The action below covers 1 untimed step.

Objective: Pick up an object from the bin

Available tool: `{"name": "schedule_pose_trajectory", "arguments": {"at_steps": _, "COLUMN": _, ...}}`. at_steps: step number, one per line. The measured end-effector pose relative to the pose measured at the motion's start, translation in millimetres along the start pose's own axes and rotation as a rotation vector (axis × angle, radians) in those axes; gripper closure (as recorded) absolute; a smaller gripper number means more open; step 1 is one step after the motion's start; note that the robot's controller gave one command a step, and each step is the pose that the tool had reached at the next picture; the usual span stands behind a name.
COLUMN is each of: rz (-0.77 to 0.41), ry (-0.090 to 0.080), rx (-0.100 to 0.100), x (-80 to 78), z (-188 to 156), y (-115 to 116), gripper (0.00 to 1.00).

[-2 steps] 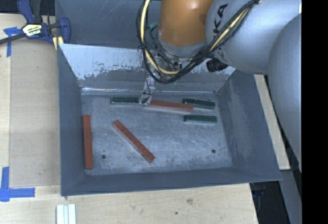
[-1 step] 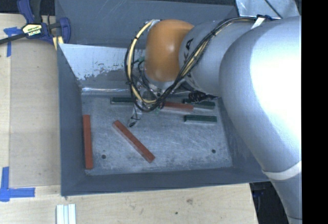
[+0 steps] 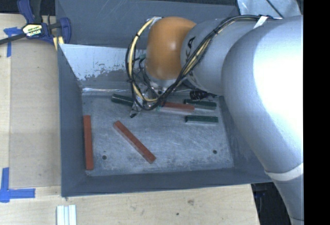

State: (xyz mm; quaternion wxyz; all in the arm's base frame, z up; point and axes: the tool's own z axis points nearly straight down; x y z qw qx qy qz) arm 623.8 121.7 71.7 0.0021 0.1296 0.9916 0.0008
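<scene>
Nearest to the camera is seen the big silver arm point(image 3: 263, 95), which reaches into the grey bin point(image 3: 69, 126) from the right and covers the right part of the bin floor. On the near part of the floor a red-brown stick point(image 3: 134, 141) is laid diagonally, and a second red-brown stick point(image 3: 88, 142) is laid along the left wall. Both are well apart from the hand.

Some things could go wrong from here, it is judged. The sticks are thin and lie flat, so one may be missed or only pushed aside when it is pinched. At the far side a dark green stick point(image 3: 121, 99), a reddish stick point(image 3: 178, 107) and another dark stick point(image 3: 202, 120) are lying close together. Two may be caught at once, or one may be gripped near its end and tipped out while it is lifted. The cables point(image 3: 135, 64) around the orange cover point(image 3: 166, 46) could also be dragged over these sticks.

The hand point(image 3: 138, 108) is found low at the far side of the floor, under the orange cover, just beside the right end of the dark green stick. How far it is open cannot be told, because it is hidden by cables, and nothing is seen held in it. The thing to be picked is probably this dark green stick, at the far left of the group.
</scene>
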Motion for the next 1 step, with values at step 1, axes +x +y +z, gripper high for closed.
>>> {"name": "schedule_pose_trajectory", "arguments": {"at_steps": 1, "rz": -0.051, "ry": -0.007, "rx": -0.003, "x": 5.4, "z": -134.0, "y": -0.9, "gripper": 1.0}}
